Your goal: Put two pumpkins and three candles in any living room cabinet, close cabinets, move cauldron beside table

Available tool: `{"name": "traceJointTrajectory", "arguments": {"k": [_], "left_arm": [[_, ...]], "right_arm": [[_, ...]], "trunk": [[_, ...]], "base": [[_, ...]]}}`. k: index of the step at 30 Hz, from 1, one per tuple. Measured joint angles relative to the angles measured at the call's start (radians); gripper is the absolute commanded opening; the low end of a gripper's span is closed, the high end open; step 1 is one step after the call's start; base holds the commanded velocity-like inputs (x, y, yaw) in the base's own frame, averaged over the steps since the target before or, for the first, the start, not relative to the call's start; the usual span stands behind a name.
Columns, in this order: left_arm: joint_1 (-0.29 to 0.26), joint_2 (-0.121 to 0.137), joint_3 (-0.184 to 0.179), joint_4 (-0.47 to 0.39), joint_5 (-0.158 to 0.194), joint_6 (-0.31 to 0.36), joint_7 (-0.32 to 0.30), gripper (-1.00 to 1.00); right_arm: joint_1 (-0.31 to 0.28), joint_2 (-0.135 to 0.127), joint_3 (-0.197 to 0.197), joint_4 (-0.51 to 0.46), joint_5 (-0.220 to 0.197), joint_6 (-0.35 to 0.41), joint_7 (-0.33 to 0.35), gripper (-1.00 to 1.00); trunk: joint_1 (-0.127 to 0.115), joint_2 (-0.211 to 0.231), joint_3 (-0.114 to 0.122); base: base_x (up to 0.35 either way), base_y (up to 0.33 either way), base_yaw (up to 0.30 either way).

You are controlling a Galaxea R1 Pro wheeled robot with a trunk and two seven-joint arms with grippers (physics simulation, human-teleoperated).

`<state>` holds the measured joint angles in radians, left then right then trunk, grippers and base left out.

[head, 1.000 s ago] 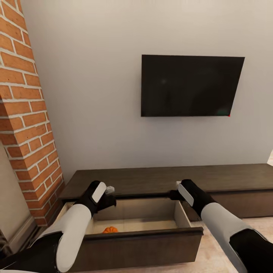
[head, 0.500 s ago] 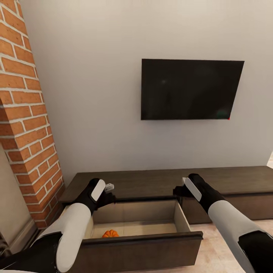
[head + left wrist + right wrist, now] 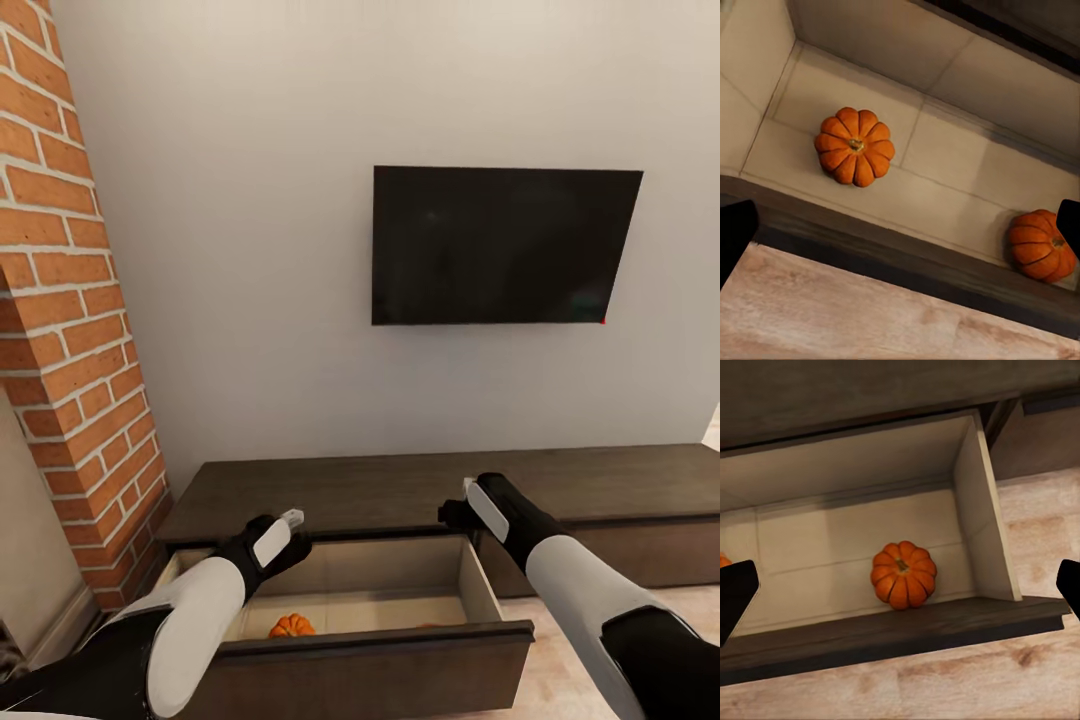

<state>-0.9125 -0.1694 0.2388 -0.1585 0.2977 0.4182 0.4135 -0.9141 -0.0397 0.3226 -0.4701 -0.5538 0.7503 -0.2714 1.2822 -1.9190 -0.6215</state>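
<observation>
While both arms hang over the pulled-out drawer, the left pincer [image 3: 292,518] is seen with its fingers spread wide and nothing held between them; in the left wrist view the dark fingertips sit far apart at the picture's edges. Same deal for the right pincer [image 3: 462,497]: fingers spread, nothing gripped, poised above the drawer's back right corner, near the cabinet top.

Below them, the drawer [image 3: 370,640] of the cabinet [image 3: 420,480] is pulled well out, pale beige interior showing. Two pumpkins are lying on the drawer floor, well apart from each other. One pumpkin [image 3: 854,146] is seen stem-up under the left arm, and it also peeks out in the head view [image 3: 291,627] just behind the dark drawer front. The other pumpkin [image 3: 904,574] is parked close to the drawer front, toward the right side wall but not touching it, far as can be told.

Further out, light wood floor [image 3: 945,690] is seen in front of the drawer. A black TV [image 3: 505,245] is mounted on the grey wall above the cabinet, and a red brick chimney [image 3: 60,300] runs up at the left.
</observation>
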Motion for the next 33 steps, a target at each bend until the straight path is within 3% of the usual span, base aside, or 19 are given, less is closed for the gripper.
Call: {"name": "traceJointTrajectory", "arguments": {"k": [2,8,18,21,22,33], "left_arm": [[0.0,0.004,0.003,0.029,-0.04,-0.045,-0.02,1.0],[0.0,0.017,0.005,0.046,-0.067,-0.071,-0.035,1.0],[0.0,0.023,0.006,0.059,-0.072,-0.077,-0.038,1.0],[0.0,0.022,0.006,0.085,-0.072,-0.079,-0.037,1.0],[0.0,0.021,0.007,0.103,-0.072,-0.08,-0.036,1.0],[0.0,0.02,0.007,0.122,-0.072,-0.093,-0.037,1.0]], "right_arm": [[0.0,0.013,0.0,0.022,0.002,-0.037,0.0,1.0],[0.0,0.022,0.0,0.036,0.003,-0.06,0.001,1.0],[0.001,0.024,-0.001,0.043,0.003,-0.065,0.002,1.0],[0.002,0.027,0.001,0.084,0.002,-0.068,0.002,1.0],[0.002,0.046,0.001,0.117,0.001,-0.093,0.003,1.0],[0.002,0.058,0.001,0.141,0.004,-0.104,0.003,1.0]], "trunk": [[-0.008,0.014,0.006],[-0.031,0.056,0.025],[-0.069,0.126,0.06],[-0.081,0.147,0.069],[-0.084,0.154,0.072],[-0.126,0.231,0.107]], "base": [[0.0,0.0,0.0],[0.0,0.0,0.0],[0.0,0.0,0.0],[-0.007,0.0,0.0],[-0.042,0.0,0.0],[-0.124,0.0,0.0]]}}
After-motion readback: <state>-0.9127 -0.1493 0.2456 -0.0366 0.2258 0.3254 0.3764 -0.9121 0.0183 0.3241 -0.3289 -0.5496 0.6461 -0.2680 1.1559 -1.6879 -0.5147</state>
